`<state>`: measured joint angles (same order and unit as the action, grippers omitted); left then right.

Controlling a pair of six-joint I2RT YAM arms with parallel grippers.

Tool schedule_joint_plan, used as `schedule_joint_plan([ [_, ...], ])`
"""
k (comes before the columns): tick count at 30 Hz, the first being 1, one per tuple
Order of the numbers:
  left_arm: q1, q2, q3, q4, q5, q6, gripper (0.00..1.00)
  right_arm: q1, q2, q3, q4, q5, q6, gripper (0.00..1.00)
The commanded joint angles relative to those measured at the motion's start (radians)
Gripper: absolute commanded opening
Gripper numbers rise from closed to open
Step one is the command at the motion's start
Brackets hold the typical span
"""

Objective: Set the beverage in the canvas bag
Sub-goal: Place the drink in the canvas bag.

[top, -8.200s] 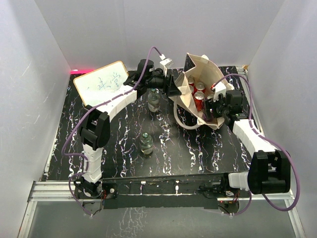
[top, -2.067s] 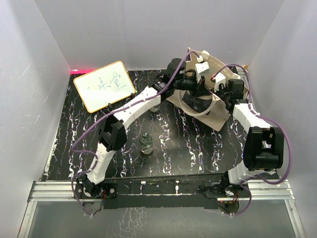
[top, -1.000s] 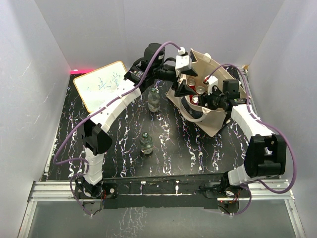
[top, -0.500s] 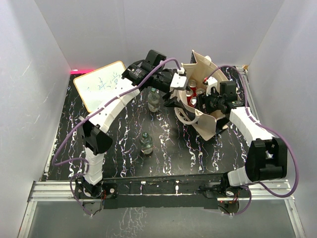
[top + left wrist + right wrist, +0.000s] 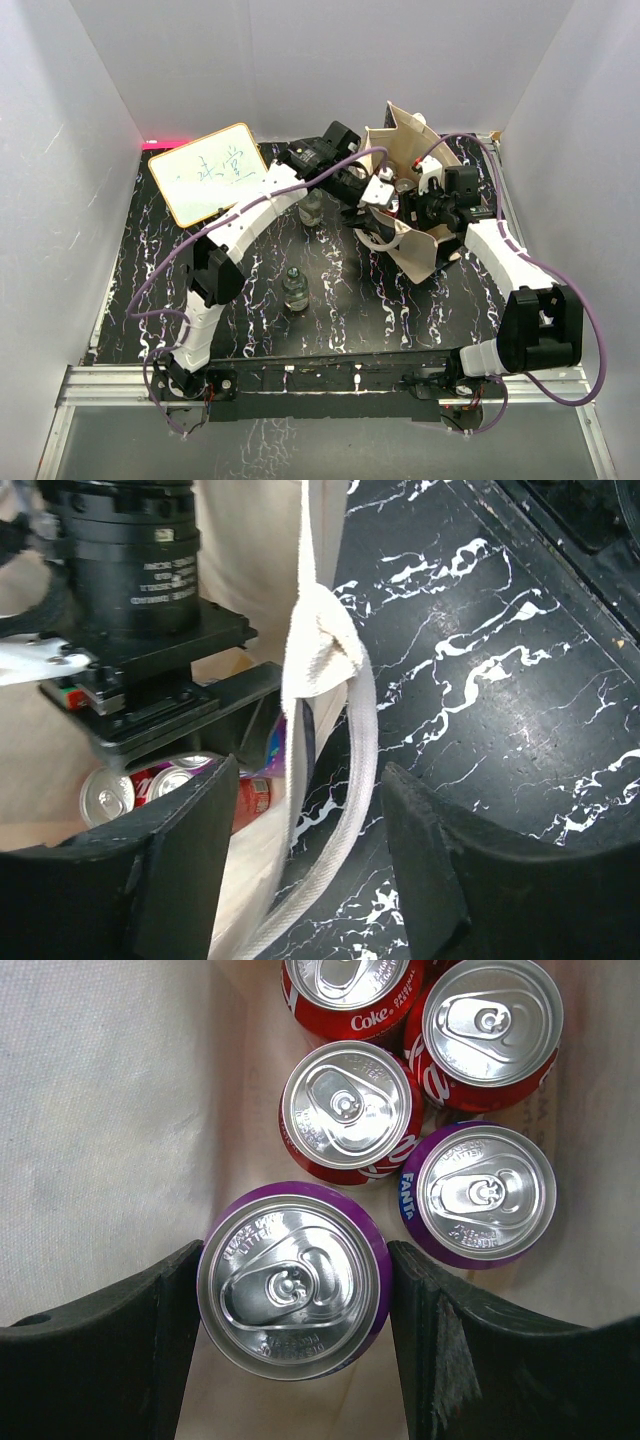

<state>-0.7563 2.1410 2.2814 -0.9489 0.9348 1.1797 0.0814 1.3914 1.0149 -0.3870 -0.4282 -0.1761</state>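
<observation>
Inside the tall beige canvas bag (image 5: 100, 1110) the right claw (image 5: 294, 1260) grips a purple aluminium can (image 5: 290, 1290), the left claw (image 5: 305, 790) stands wide around the rim, so I think release comes next.

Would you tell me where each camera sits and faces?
Top external: high behind the robot, looking down on the table; left arm, right arm show.
Left wrist: beside the canvas bag, facing down its rim; left gripper open.
Right wrist: inside the bag, facing slantwise down; right gripper holds a purple can.
Shared: both wrist views show red cans.
</observation>
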Motion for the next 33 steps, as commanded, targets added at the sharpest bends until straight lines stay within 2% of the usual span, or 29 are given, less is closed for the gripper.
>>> schedule_joint_plan([
  [1, -0.012, -0.005, 0.0, -0.093, -0.013, 0.174, 0.47, 0.01, -0.058, 0.002, 0.032, -0.021, 0.033, 0.08],
  [5, -0.012, -0.056, -0.058, -0.132, -0.034, 0.298, 0.23, 0.009, -0.06, -0.007, 0.038, -0.011, 0.038, 0.08],
  [7, -0.017, -0.096, -0.093, -0.159, -0.051, 0.378, 0.04, 0.01, -0.068, -0.024, 0.054, -0.006, 0.034, 0.08],
  [8, -0.02, -0.111, -0.105, -0.172, -0.06, 0.404, 0.0, 0.01, -0.075, -0.036, 0.067, -0.007, 0.028, 0.08],
  [12, -0.027, -0.14, -0.095, -0.219, -0.068, 0.427, 0.0, 0.01, -0.102, -0.07, 0.111, -0.017, -0.02, 0.08],
  [15, -0.034, -0.146, -0.059, -0.219, -0.048, 0.39, 0.0, 0.01, -0.12, -0.098, 0.122, -0.019, -0.05, 0.08],
  [21, -0.044, -0.173, -0.048, -0.096, 0.013, 0.215, 0.0, 0.01, -0.147, -0.145, 0.116, -0.037, -0.093, 0.08],
  [28, -0.044, -0.201, -0.05, 0.051, 0.072, 0.051, 0.0, 0.009, -0.14, -0.198, 0.187, 0.017, -0.115, 0.08],
  [33, -0.044, -0.218, -0.055, 0.215, 0.105, -0.104, 0.0, 0.009, -0.114, -0.207, 0.2, 0.042, -0.125, 0.08],
])
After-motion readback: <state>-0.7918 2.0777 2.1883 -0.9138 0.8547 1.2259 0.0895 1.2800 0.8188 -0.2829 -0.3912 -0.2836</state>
